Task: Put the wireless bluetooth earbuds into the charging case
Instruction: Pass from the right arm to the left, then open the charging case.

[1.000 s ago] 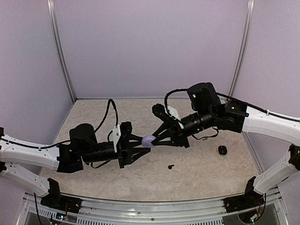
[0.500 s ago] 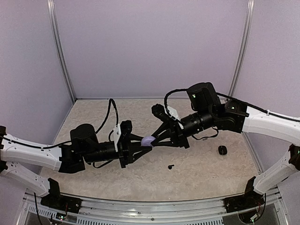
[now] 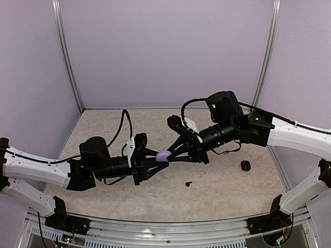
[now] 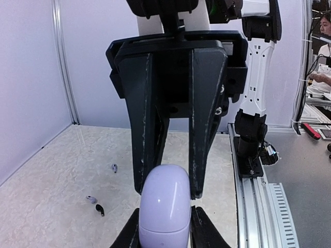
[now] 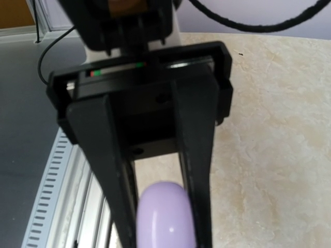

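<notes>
Black earbud point(image 3: 189, 184) lies on table point(image 3: 217, 199), nearer than lilac charging case point(image 3: 163, 155) and to its right. Two pale earbuds point(image 4: 91, 199) also on table, below case level. Small black pebble-shaped thing point(image 3: 245, 165) well right of case. Case held off table: left gripper point(image 3: 158, 158) still closing around its left end, right gripper point(image 3: 169, 153) clamped on its right end.
</notes>
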`<state>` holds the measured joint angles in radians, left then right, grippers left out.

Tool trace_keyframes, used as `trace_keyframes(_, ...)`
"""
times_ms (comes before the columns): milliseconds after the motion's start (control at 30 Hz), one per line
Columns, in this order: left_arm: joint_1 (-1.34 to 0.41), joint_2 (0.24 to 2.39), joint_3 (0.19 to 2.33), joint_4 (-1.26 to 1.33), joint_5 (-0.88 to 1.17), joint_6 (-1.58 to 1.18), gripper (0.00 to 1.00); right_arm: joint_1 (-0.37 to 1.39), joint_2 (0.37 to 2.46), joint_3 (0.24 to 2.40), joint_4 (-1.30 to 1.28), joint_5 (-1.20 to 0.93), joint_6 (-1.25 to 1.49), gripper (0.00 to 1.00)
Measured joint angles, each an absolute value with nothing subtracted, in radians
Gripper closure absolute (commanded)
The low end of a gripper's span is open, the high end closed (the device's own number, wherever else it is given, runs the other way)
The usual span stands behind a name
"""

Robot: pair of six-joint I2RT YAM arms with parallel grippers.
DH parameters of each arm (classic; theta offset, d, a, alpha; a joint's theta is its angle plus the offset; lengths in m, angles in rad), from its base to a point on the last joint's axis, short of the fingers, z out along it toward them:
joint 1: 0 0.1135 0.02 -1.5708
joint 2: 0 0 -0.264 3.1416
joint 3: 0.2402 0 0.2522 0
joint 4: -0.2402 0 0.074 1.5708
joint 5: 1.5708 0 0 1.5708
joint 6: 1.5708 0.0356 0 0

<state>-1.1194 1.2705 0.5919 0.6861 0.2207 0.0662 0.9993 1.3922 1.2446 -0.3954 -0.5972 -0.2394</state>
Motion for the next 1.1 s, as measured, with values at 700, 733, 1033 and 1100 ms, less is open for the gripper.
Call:
trace_keyframes(700,-1.102,1.277,0.59,0.698,0.263,0.042,0.92,1.002,1.392,1.245,-0.385,-0.599,-0.242,0.61)
trace_keyframes(733,-1.102,1.277,0.59,0.703,0.265,0.042,0.93,1.003,1.392,1.245,-0.381,-0.598,-0.238,0.59)
trace_keyframes(1033,-1.106,1.275,0.576,0.737,0.275,0.043,0.97,1.008,1.392,1.245,-0.345,-0.567,-0.215,0.53)
trace_keyframes(1100,-1.107,1.274,0.567,0.746,0.275,0.046,0.98,1.011,1.392,1.245,-0.346,-0.558,-0.212,0.53)
